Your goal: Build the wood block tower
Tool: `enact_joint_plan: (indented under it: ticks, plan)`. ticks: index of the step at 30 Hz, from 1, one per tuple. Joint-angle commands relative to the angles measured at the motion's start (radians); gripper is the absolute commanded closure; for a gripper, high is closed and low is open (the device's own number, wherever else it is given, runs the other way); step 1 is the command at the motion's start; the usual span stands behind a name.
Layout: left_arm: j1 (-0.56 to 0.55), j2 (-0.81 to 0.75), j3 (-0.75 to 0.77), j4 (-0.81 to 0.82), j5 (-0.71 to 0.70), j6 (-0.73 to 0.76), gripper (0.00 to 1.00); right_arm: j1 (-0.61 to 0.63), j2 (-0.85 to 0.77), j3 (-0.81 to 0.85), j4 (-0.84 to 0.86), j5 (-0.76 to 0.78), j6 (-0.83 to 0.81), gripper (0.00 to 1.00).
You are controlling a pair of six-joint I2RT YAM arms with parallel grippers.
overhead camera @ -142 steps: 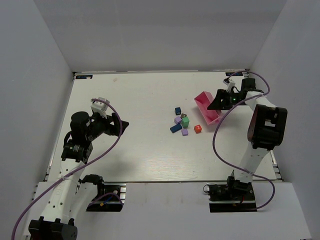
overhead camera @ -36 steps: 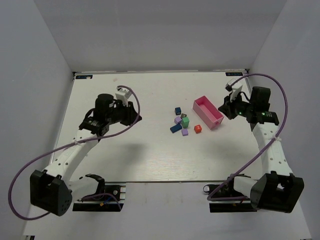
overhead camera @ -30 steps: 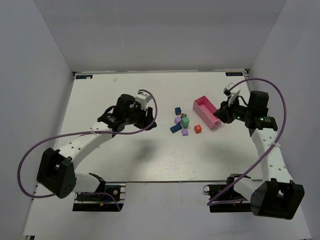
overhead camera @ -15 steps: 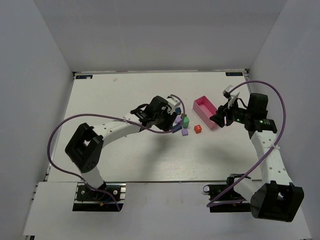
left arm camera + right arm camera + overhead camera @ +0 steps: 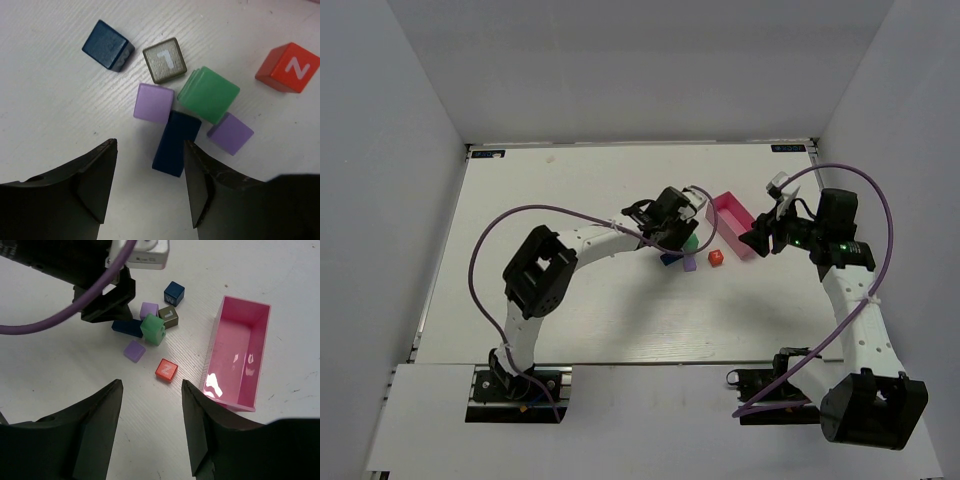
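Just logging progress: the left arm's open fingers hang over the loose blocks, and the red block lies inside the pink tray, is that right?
Not quite. The red block lies on the table beside the pink tray, not inside it, as the right wrist view shows. The rest is right.

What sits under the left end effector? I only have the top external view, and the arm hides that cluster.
Observer: The left wrist view shows the left end effector open, with a dark blue brick lying in the gap, ungripped.
Reviewer: Any markings on the blocks?
Observer: The red block carries a white N on its top face.
Reviewer: And the right end effector?
Observer: Its own wrist view shows the right end effector open and holding nothing.
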State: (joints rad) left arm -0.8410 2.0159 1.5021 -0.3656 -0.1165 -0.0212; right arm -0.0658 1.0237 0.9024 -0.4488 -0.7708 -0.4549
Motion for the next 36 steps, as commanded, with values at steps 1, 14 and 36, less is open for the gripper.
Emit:
enact_joint_plan:
  ticks: [1, 14, 36]
  plan:
    - [0.0, 0.03, 0.089, -0.036, -0.023, 0.012, 0.34, -0.006, -0.019, 0.0, 0.021, -0.036, -0.007, 0.43]
    - [0.02, 0.098, 0.147, -0.039, -0.003, 0.041, 0.33, -0.014, -0.027, 0.0, 0.015, -0.048, -0.005, 0.43]
    - [0.02, 0.17, 0.199, -0.03, 0.044, 0.014, 0.55, -0.025, -0.03, 0.004, 0.01, -0.068, -0.007, 0.43]
